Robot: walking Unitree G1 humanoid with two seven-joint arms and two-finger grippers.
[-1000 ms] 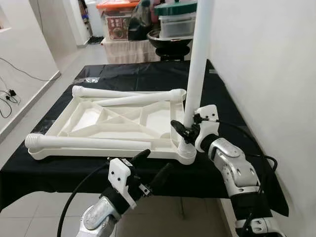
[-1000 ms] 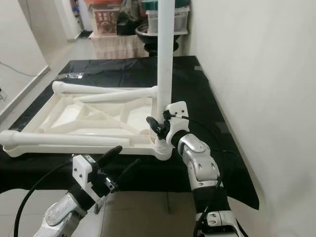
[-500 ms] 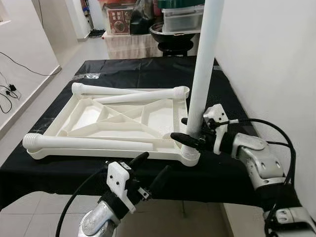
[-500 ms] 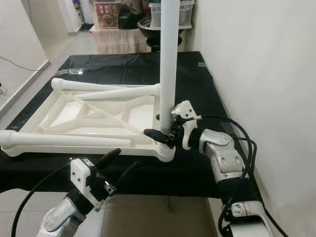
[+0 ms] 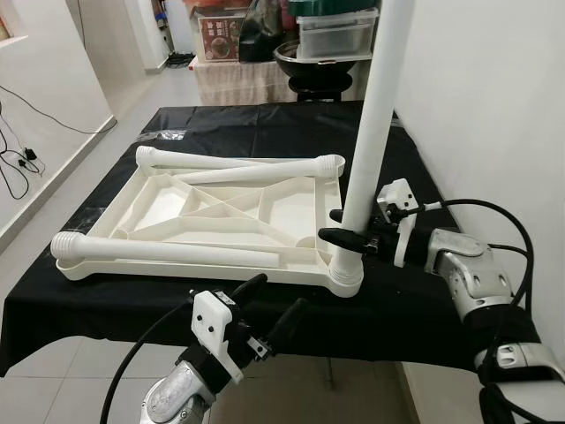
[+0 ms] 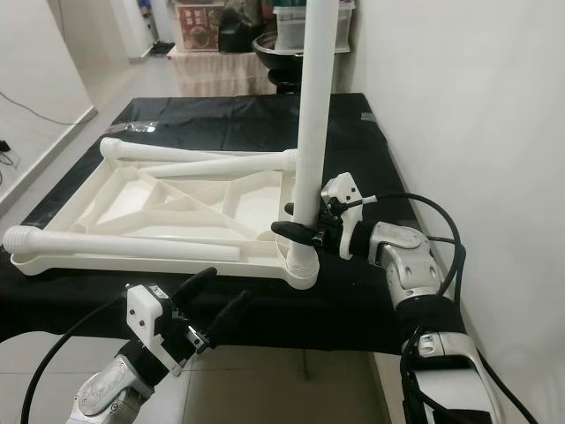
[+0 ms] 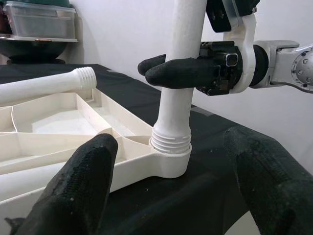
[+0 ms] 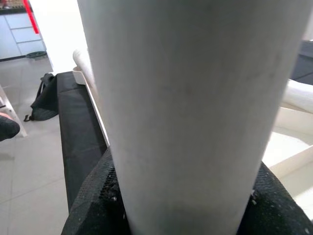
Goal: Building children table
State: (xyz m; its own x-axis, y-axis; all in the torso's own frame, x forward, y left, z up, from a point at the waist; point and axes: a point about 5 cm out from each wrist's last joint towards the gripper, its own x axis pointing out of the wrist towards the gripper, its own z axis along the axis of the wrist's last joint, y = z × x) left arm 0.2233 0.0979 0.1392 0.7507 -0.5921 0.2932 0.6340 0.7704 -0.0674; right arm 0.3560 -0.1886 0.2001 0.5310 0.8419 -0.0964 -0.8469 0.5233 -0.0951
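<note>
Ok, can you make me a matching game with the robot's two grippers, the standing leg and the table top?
Things:
1. right gripper
2. left gripper
3. upright leg
4. table top

States:
A. lies upside down on the black cloth
B. open, in front of the table's edge
C. stands in a corner socket
D. clamped around the leg

Pairs: 1-D, 2-B, 3-C, 4-A
</note>
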